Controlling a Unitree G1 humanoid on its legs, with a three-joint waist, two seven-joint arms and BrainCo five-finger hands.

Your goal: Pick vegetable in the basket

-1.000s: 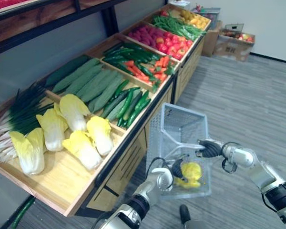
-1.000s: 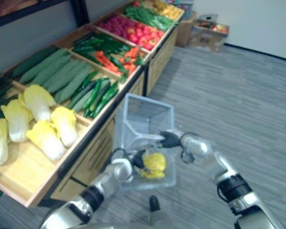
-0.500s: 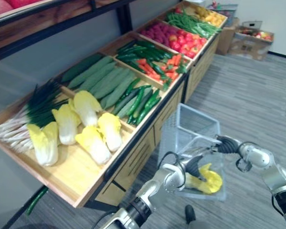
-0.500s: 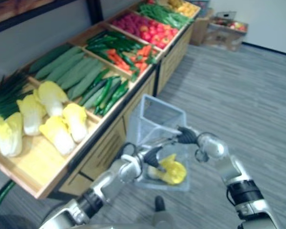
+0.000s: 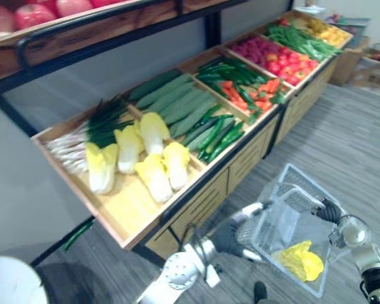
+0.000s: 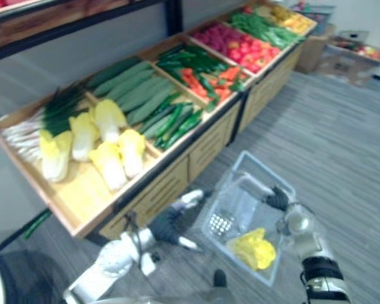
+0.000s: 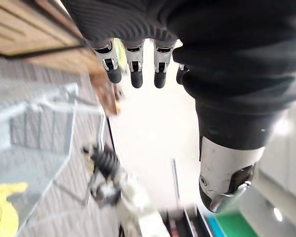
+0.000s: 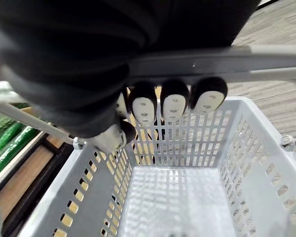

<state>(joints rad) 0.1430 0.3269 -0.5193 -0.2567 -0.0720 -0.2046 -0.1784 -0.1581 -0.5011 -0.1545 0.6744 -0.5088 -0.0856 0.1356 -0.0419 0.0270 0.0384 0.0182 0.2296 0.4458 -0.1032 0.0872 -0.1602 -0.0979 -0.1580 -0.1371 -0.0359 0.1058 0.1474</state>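
Left hand now withdrawn from basket, just beside its near wall; fingers straight, empty. Yellow cabbage lies loose on basket floor. Right hand curled round handle. Judgement: drop done; next pick from shelf.

wooden shelf — napa cabbages | scallions | cucumbers | carrots
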